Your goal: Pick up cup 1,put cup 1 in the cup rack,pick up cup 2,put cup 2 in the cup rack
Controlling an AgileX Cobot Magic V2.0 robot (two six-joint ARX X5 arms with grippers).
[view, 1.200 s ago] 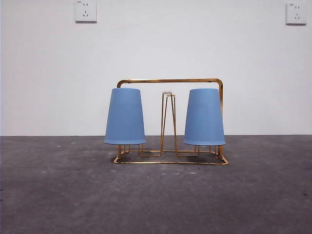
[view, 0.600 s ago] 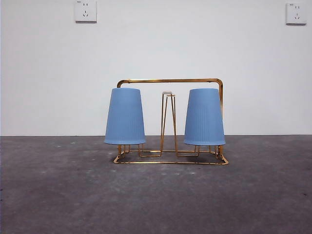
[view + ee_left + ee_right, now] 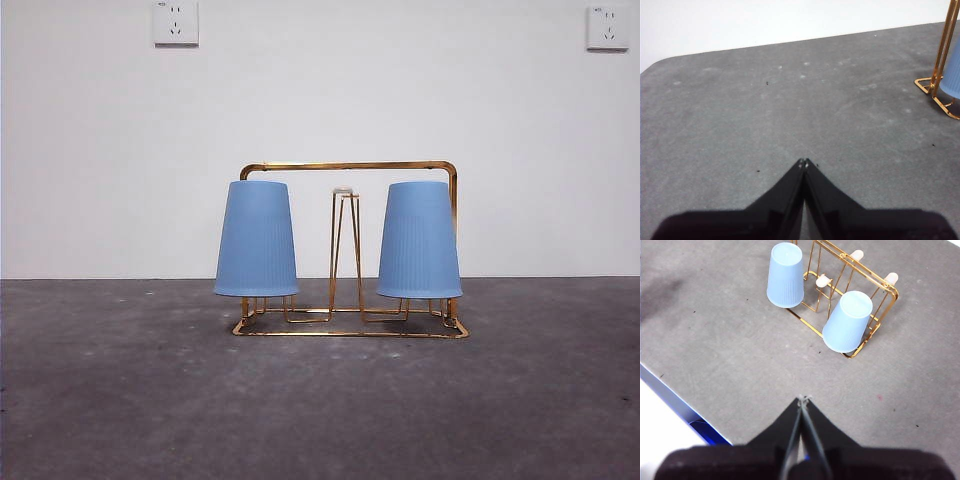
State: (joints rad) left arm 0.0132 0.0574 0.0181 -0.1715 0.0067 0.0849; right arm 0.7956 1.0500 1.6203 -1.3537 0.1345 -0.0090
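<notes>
Nothing on the table has moved since the earlier frames. At the left, one blue cup [image 3: 256, 238] is seen upside down on the gold rack [image 3: 349, 166]; at the right, a second blue cup [image 3: 419, 240] is hung likewise. Both arms are held away from the rack, the left gripper [image 3: 803, 162] pressed together, the right gripper [image 3: 804, 399] likewise closed and empty above the grey table [image 3: 120, 400].

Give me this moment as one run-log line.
cups: both blue cups upside down on cup rack | left gripper: shut, holding nothing | right gripper: shut, holding nothing
</notes>
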